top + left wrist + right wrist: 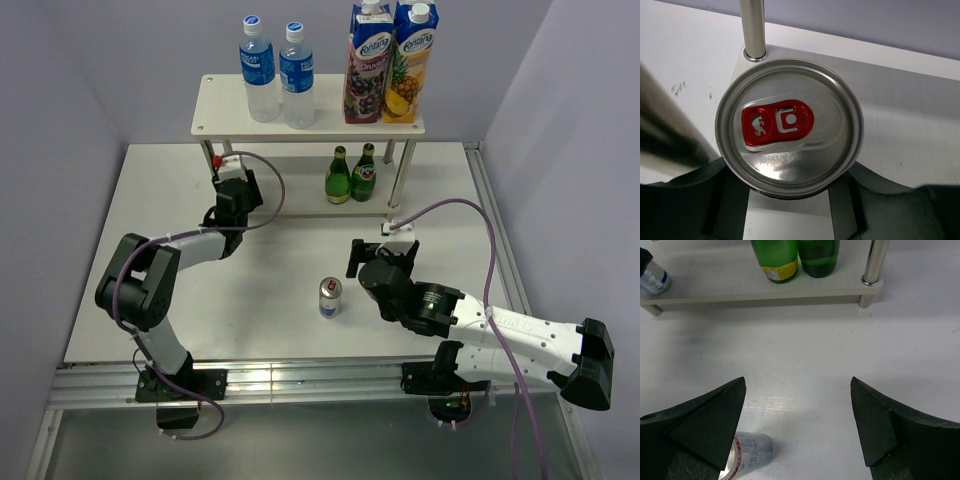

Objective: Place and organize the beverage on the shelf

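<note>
Shelf (330,118) leg stands just past the can (789,125) your outstretched left claw (790,172) grips, while your right claw (797,385) hangs spread wide, high over the tabletop (805,350).

Left arm (195,245) and right arm (510,328) pair black joints with white links; purple cables (455,201) loop off both; fingers (705,425) are matte black wedges.

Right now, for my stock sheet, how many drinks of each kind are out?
Water bottles: 2
Juice cartons: 2
Green bottles: 2
Cans: 2
Total: 8
</note>
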